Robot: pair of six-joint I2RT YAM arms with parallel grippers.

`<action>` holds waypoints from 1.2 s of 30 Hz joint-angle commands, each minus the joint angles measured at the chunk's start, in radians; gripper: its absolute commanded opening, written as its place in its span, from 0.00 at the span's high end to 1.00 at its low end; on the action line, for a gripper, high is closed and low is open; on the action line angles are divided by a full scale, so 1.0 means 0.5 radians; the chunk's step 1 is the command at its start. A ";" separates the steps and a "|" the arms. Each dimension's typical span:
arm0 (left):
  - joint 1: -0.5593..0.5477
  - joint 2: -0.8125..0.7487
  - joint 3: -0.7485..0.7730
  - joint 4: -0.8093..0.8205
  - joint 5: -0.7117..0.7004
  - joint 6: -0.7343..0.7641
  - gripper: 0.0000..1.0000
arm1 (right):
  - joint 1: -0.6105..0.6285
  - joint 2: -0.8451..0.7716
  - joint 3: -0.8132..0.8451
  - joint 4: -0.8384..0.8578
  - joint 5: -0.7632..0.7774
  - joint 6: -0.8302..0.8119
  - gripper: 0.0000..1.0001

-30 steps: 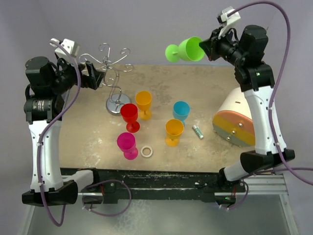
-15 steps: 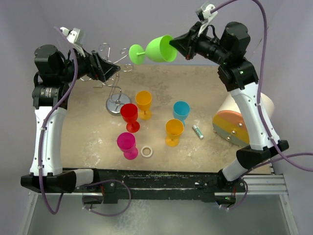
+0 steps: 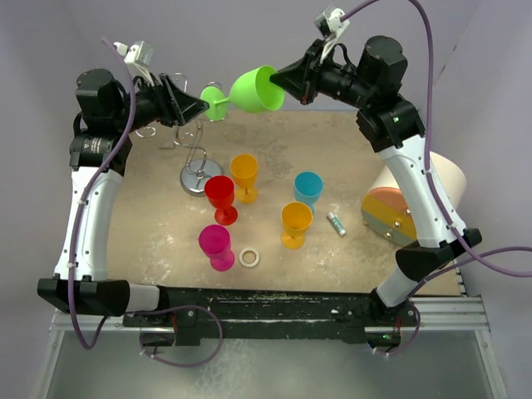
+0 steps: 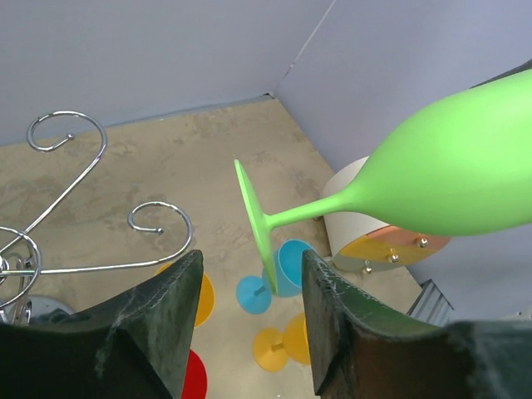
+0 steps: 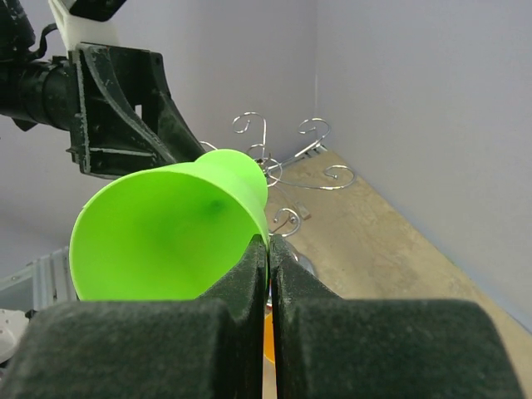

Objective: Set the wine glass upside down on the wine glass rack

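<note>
a: top view first. where is the green wine glass (image 3: 253, 89), and what holds it?

b: it hangs on its side in the air above the far edge of the table (image 3: 150, 241), foot pointing left. the right gripper (image 3: 281, 81) is clamped on the bowl rim. the left gripper (image 3: 199, 105) stands at the foot, jaws partly apart. you cannot tell from here whether they touch it. the wine glass rack (image 3: 193, 158) stands just below, far left.

a: left wrist view?

b: the fingers (image 4: 162, 320) are at a middling gap. the foot disc (image 4: 253, 223) sits edge-on ahead of them, its lower edge already between them. treat the glass as light, rigid plastic with a smooth, likely slippery surface.

a: where do you take hold?

b: at the edge of the foot disc. the jaws then pinch the disc itself.

a: right wrist view?

b: the jaws pinch one wall of the rim (image 5: 262, 241), nearly closed. that hold is narrow, so expect the glass to pivot if bumped.
</note>
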 commanded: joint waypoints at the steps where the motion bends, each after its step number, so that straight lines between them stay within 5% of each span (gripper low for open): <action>1: -0.006 -0.013 -0.045 0.190 0.055 -0.152 0.51 | 0.002 -0.031 0.084 0.140 -0.052 0.049 1.00; 20: -0.014 0.021 -0.121 0.288 0.153 -0.247 0.74 | 0.011 -0.048 0.032 0.167 -0.064 0.077 1.00; 27: -0.015 0.013 -0.138 0.334 0.192 -0.256 1.00 | 0.015 -0.051 -0.001 0.168 -0.062 0.074 1.00; 31: -0.010 -0.027 -0.168 0.402 0.215 -0.256 1.00 | 0.015 -0.067 -0.032 0.168 -0.040 0.048 1.00; 36: 0.042 -0.086 -0.179 0.408 0.205 -0.227 1.00 | 0.014 -0.102 -0.073 0.125 -0.027 -0.016 0.83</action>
